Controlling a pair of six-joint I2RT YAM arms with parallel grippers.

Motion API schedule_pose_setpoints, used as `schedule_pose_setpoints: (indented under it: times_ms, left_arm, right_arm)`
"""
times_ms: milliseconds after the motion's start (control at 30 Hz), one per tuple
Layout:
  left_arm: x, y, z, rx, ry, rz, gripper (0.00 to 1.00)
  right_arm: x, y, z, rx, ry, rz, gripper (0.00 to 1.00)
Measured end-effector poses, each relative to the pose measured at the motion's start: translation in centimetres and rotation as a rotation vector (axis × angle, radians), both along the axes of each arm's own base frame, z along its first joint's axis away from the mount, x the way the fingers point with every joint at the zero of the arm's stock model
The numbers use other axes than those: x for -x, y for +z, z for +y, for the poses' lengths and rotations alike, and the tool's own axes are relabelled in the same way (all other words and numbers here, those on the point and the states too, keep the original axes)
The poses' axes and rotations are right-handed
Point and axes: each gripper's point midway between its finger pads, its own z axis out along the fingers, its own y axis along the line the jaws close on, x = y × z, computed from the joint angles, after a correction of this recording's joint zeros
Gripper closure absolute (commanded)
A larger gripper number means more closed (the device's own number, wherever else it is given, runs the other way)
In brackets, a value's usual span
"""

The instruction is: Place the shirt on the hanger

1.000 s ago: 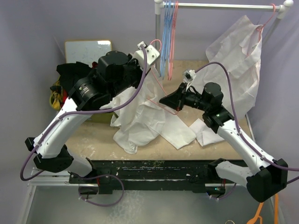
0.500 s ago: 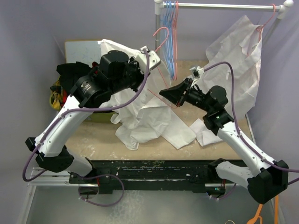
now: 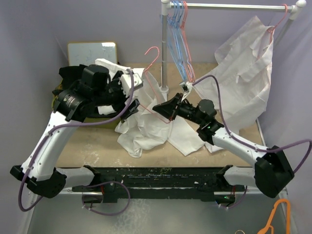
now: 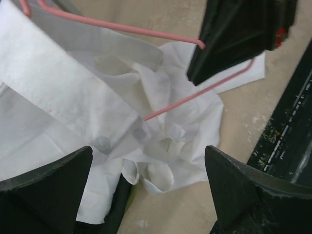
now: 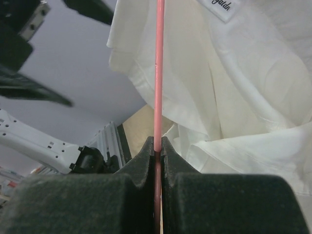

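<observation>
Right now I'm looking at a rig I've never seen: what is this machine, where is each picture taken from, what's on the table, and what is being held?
These are two robot arms bolted at the near edge of a table, each ending in a two-finger gripper. The wide picture comes from a fixed camera above and behind them; the other two come from a camera on each wrist. A crumpled white shirt lies on the table, part of it raised near the left arm. The right gripper is clamped on a thin pink hanger. The left gripper is open, its fingers either side of the shirt's buttoned edge. Behind, a rail carries more hangers and another white garment.
</observation>
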Motion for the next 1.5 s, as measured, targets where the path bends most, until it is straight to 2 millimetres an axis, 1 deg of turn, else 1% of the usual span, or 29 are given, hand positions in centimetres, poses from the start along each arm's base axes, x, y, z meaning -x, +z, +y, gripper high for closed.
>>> schedule_pose_setpoints:
  times_ms: [67, 100, 167, 267, 333, 367, 433, 500, 533, 567, 600, 633, 667, 700, 733, 800, 967, 1100, 1400, 1500]
  left_arm:
    - [1.8, -0.1, 0.7, 0.004, -0.052, 0.021, 0.0]
    - [2.2, 0.2, 1.3, 0.006, -0.053, 0.015, 0.0]
    - [2.2, 1.4, 2.4, -0.001, -0.042, -0.03, 0.0]
    - [1.6, 4.4, 2.6, 0.003, -0.055, -0.118, 0.0]
    - [0.9, 6.6, 2.1, 0.013, -0.088, -0.173, 0.0]
    - [0.6, 7.2, 2.0, 0.018, -0.103, -0.185, 0.0]
    - [-0.7, 8.2, 2.3, 0.036, -0.134, -0.194, 0.0]
    - [-3.0, 8.8, 3.9, 0.053, -0.133, -0.172, 0.0]
    - [-4.6, 8.8, 5.1, 0.054, -0.124, -0.158, 0.0]
    - [-5.9, 8.5, 5.8, 0.058, -0.126, -0.138, 0.0]
    - [-6.7, 8.0, 6.1, 0.06, -0.135, -0.118, 0.0]
    - [-7.4, 6.9, 6.0, 0.067, -0.157, -0.083, 0.0]
    - [-7.6, 5.9, 5.8, 0.072, -0.179, -0.042, 0.0]
    - [-7.6, 4.9, 5.4, 0.081, -0.204, -0.002, 0.0]
    - [-7.6, 4.4, 5.2, 0.087, -0.222, 0.019, 0.0]
    - [-7.4, 3.8, 4.6, 0.107, -0.262, 0.047, 0.0]
    - [-6.7, 3.7, 3.7, 0.146, -0.339, 0.062, 0.0]
    - [-6.9, 3.1, 3.5, 0.145, -0.365, 0.069, 0.01]
    - [-9.0, 0.3, 3.6, 0.106, -0.395, 0.088, 0.15]
    - [-9.7, -0.9, 3.7, 0.088, -0.397, 0.105, 0.23]
  right_arm:
    - [-0.3, -1.1, 0.4, 0.003, 0.001, 0.006, 1.0]
    - [-0.5, -1.6, 0.6, 0.007, 0.0, 0.011, 1.0]
    - [-1.1, -2.6, 1.0, 0.015, 0.002, 0.02, 1.0]
    - [-1.7, -4.1, 1.6, 0.035, 0.006, 0.032, 1.0]
    - [-2.0, -5.1, 1.9, 0.055, 0.014, 0.031, 1.0]
    - [-2.0, -5.5, 1.9, 0.063, 0.018, 0.028, 1.0]
    - [-1.9, -6.3, 2.0, 0.084, 0.031, 0.013, 1.0]
    - [-1.5, -6.9, 1.9, 0.101, 0.045, -0.005, 1.0]
    - [-1.4, -7.1, 1.9, 0.106, 0.051, -0.017, 1.0]
    - [-1.2, -7.3, 1.8, 0.109, 0.056, -0.026, 1.0]
    - [-1.1, -7.4, 1.8, 0.111, 0.06, -0.032, 1.0]
    - [-1.0, -7.5, 1.8, 0.113, 0.068, -0.039, 1.0]
    - [-0.8, -7.5, 1.8, 0.115, 0.075, -0.047, 1.0]
    - [-0.8, -7.5, 1.8, 0.116, 0.079, -0.052, 1.0]
    - [-0.7, -7.5, 1.9, 0.118, 0.082, -0.059, 1.0]
    - [-0.6, -7.5, 1.9, 0.124, 0.09, -0.073, 1.0]
    - [-0.6, -7.8, 1.9, 0.142, 0.096, -0.097, 1.0]
    - [-0.6, -7.9, 1.8, 0.152, 0.095, -0.107, 1.0]
    - [-0.6, -8.1, 1.8, 0.161, 0.095, -0.113, 1.0]
    - [-0.6, -8.2, 1.8, 0.164, 0.095, -0.112, 1.0]
